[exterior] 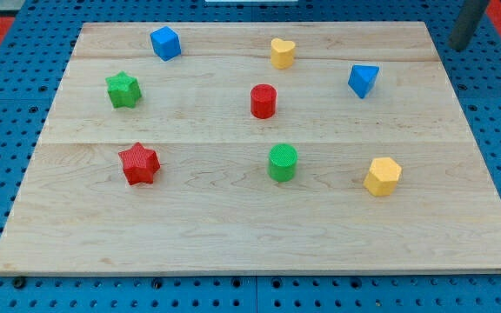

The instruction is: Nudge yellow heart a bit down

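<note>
The yellow heart (283,52) sits near the view's top, a little right of centre, on the wooden board (259,226). My rod enters at the view's top right corner, and my tip (461,47) is just off the board's top right corner, far to the right of the yellow heart. The tip touches no block. The nearest block to it is the blue triangular block (364,80), below and to its left.
A blue cube (165,43) sits top left, a green star (123,89) at left, a red star (139,163) lower left. A red cylinder (263,101) is below the heart, a green cylinder (283,163) lower, a yellow hexagon (382,176) lower right.
</note>
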Tool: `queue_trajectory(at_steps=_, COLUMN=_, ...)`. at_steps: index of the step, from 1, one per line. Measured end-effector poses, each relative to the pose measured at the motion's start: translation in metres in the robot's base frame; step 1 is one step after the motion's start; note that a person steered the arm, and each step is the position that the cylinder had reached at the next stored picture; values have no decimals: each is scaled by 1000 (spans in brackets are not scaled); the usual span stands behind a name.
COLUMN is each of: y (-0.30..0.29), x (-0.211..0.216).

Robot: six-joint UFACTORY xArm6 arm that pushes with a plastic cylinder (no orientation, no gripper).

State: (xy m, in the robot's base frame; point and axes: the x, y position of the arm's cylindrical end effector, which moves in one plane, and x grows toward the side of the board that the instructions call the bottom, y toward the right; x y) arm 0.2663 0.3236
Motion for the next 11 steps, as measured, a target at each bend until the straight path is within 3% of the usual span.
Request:
queue_trajectory(at_steps=1, y=-37, x=3)
queue_trajectory(at_steps=3, y=-87, x=-32)
queue_trajectory(at_steps=5, y=-97, x=-33)
queue_trajectory(at_steps=7, y=-163, x=-36)
queue_trajectory(at_steps=9, y=-244, x=-17)
queue_trajectory(at_steps=10, y=-243, x=19)
queue_trajectory(at_steps=11, y=-243, x=-28)
